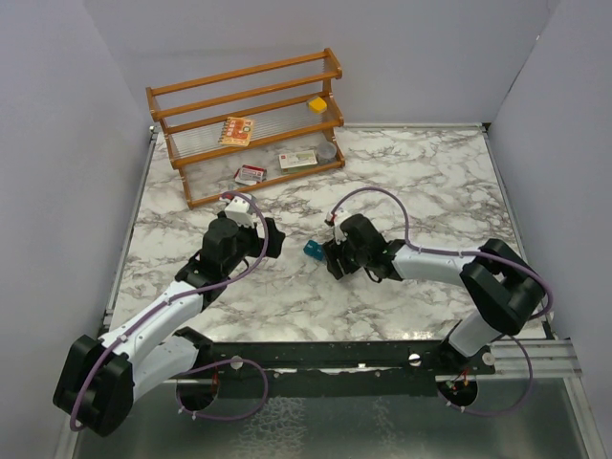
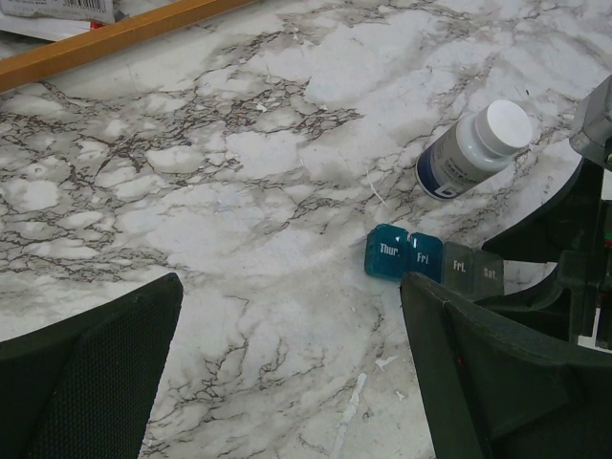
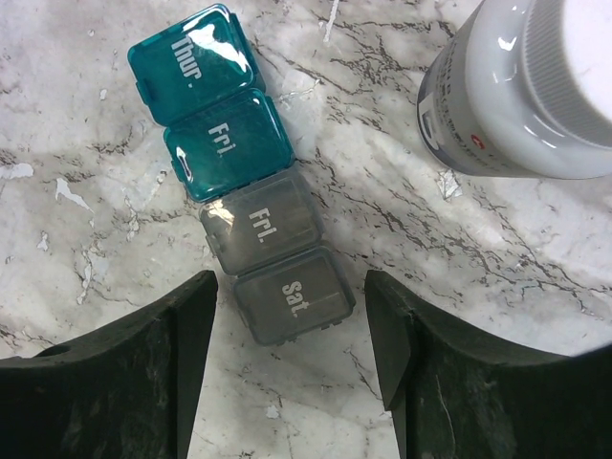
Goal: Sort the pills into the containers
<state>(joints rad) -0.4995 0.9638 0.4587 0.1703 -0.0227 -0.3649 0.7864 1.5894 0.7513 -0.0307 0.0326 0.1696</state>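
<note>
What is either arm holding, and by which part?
Nothing. The right tool flanks the grey Sat end of the containers without touching; the left tool is open and empty.

You have one strip of containers (image 3: 244, 172) on the tabletop (image 3: 402, 239), and it counts four joined compartments: two teal, two grey. Near it there is one bottle (image 3: 507, 96) with one white cap (image 2: 504, 124). At the back you see one wooden rack (image 1: 249, 124), and it carries five small things: one yellow block (image 1: 317, 103), one orange booklet (image 1: 236, 130), two flat boxes (image 1: 297, 160) and one round grey piece (image 1: 327, 150). There are two arms, one left arm (image 1: 182, 306) and one right arm (image 1: 449, 263).
</note>
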